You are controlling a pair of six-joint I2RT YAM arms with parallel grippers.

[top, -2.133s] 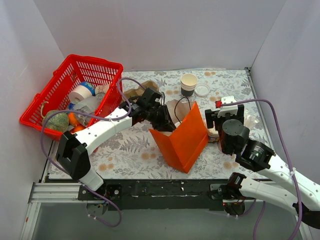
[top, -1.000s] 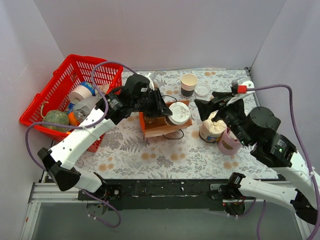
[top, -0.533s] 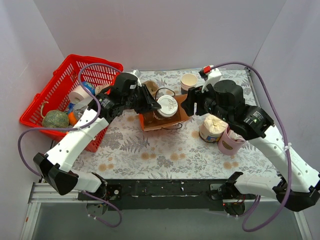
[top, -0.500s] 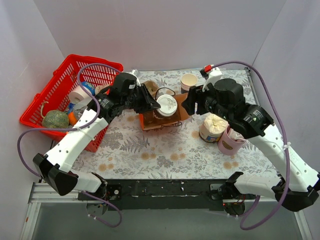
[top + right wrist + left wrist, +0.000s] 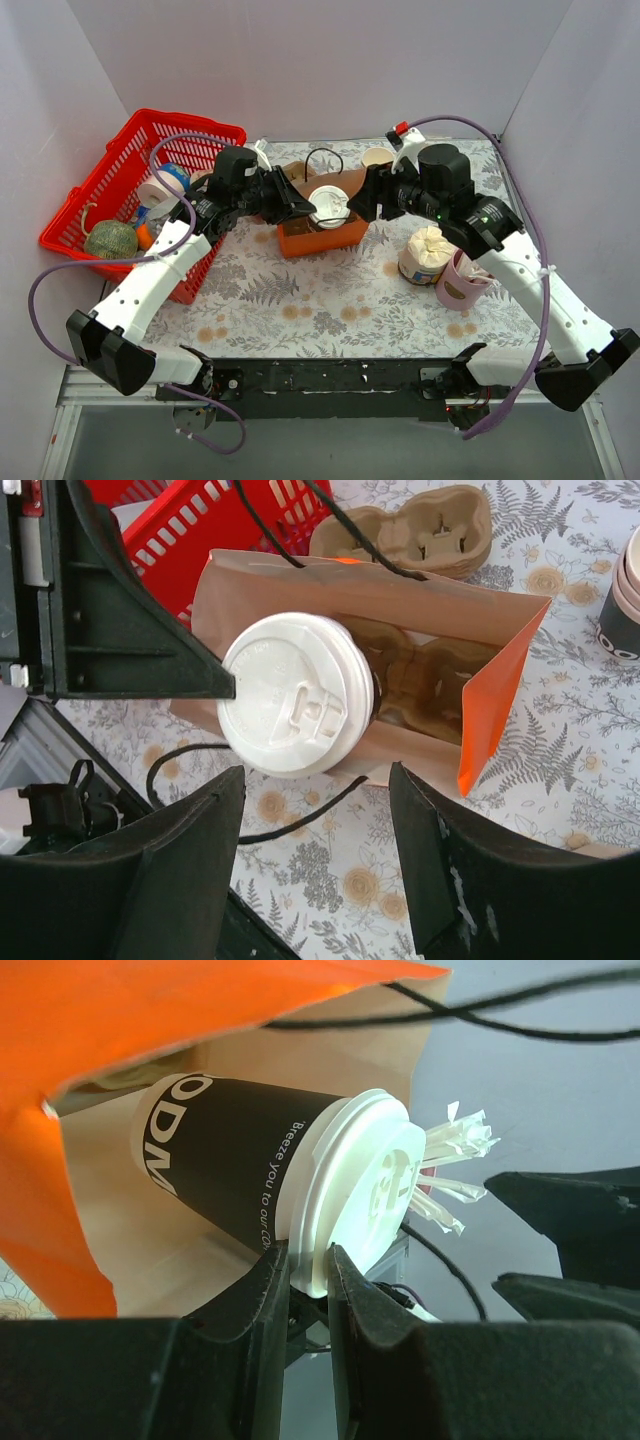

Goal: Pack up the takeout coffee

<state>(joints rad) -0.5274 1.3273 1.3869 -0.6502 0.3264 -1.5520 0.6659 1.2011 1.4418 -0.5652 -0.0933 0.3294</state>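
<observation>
Table (image 5: 300,310): showing open floral cloth across near half; walls closing in on L, far & R edges.
Basket (image 5: 185,120): sitting at L edge, crowding L arm's side.
Bag (image 5: 320,237): standing mid-table, orange, mouth gaping upward; cardboard carrier (image 5: 420,685) lying inside.
R gripper (image 5: 365,203): hovering just R of bag mouth, jaws part open, gripping nothing.
L gripper (image 5: 308,1260): reaching in from L, fingers nearly closed, pinching lid rim of takeout coffee.
Tub (image 5: 425,255) & pink cup (image 5: 460,285): touching each other, sitting R of bag, under R arm.
Takeout coffee (image 5: 250,1170): held roughly upright, dark body poking into bag mouth, white lid jutting past bag edge upward.
</observation>
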